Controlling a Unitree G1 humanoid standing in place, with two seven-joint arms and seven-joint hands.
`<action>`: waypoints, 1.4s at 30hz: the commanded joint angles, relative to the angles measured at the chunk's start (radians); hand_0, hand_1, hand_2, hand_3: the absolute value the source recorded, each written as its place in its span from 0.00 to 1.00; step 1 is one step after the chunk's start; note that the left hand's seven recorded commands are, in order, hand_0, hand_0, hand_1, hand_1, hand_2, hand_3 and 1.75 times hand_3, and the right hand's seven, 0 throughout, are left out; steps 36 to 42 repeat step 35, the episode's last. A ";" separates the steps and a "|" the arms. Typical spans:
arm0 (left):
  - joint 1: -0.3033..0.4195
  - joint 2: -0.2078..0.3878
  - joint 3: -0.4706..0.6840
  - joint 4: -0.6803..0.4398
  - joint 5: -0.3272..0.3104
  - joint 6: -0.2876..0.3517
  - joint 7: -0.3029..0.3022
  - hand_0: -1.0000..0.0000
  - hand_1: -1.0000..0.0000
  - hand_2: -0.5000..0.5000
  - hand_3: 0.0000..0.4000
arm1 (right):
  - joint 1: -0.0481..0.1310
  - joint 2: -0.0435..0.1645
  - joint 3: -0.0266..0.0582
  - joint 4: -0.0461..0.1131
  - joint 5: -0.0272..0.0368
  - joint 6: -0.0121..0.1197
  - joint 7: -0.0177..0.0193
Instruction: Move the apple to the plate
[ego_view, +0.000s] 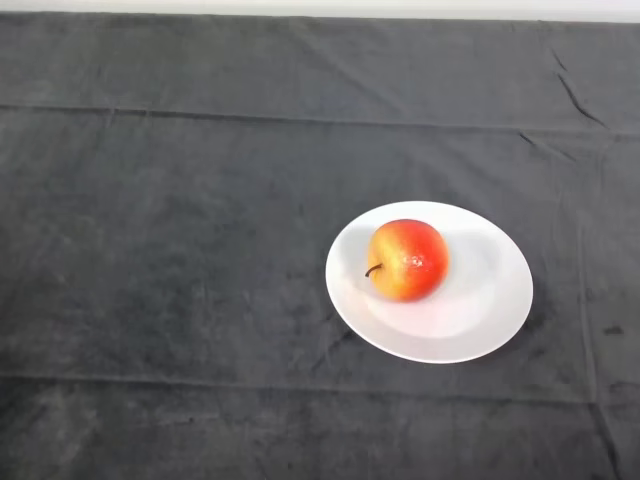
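Observation:
A red and yellow apple (408, 260) lies on a round white plate (490, 300), resting on the plate's left half with its dark stem pointing left. The plate sits on the dark cloth to the right of the table's middle.
The dark cloth (180, 250) covers the whole table, with creases across the back and front. The table's far edge runs along the top of the view.

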 joint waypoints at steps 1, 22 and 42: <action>-0.047 0.000 0.047 0.038 0.019 -0.023 -0.011 1.00 1.00 0.50 0.00 | -0.009 -0.020 -0.0104 0.003 -0.0083 0.001 -0.0016; -0.060 -0.014 0.061 0.062 0.026 -0.037 -0.036 1.00 1.00 0.50 0.00 | -0.009 -0.020 -0.0105 0.004 -0.0085 0.001 -0.0009; -0.056 -0.022 0.067 0.054 0.032 -0.034 -0.044 1.00 1.00 0.50 0.00 | -0.009 -0.020 -0.0106 0.004 -0.0086 0.001 -0.0007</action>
